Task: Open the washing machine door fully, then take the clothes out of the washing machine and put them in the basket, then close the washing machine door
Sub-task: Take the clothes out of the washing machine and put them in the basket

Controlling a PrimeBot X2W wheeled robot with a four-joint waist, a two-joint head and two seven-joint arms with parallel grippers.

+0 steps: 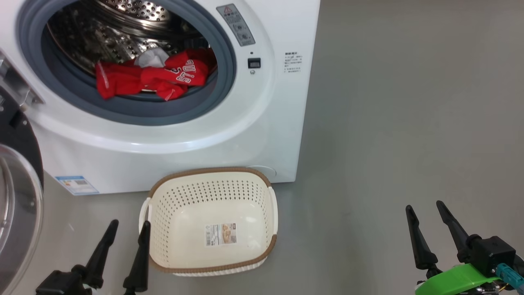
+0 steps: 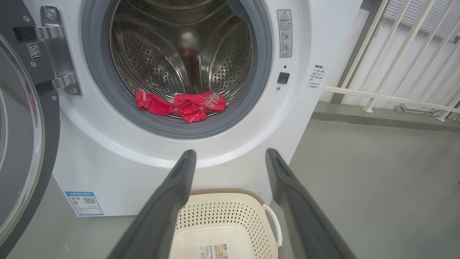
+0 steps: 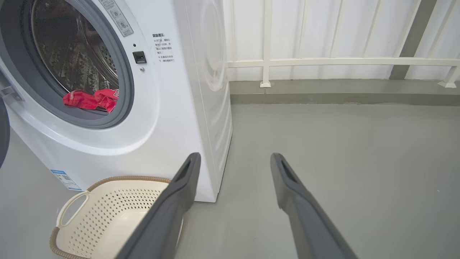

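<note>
Wide and empty, the left gripper (image 1: pixel 130 224) and right gripper (image 1: pixel 424 206) hover. Red clothes (image 1: pixel 151 78) lie in the washing machine (image 1: pixel 262 123) ahead of the left one, with the basket (image 1: pixel 213 170) just beside it. A shallow pinch could spill garments onto the floor (image 1: pixel 389 123).

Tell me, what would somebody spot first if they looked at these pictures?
The bright red clothes jump out, heaped at the front of the steel drum inside the white washing machine, whose door hangs open on the left. Next comes the empty cream basket on the grey floor just in front of the machine, with the open left pincer beside it.
</note>
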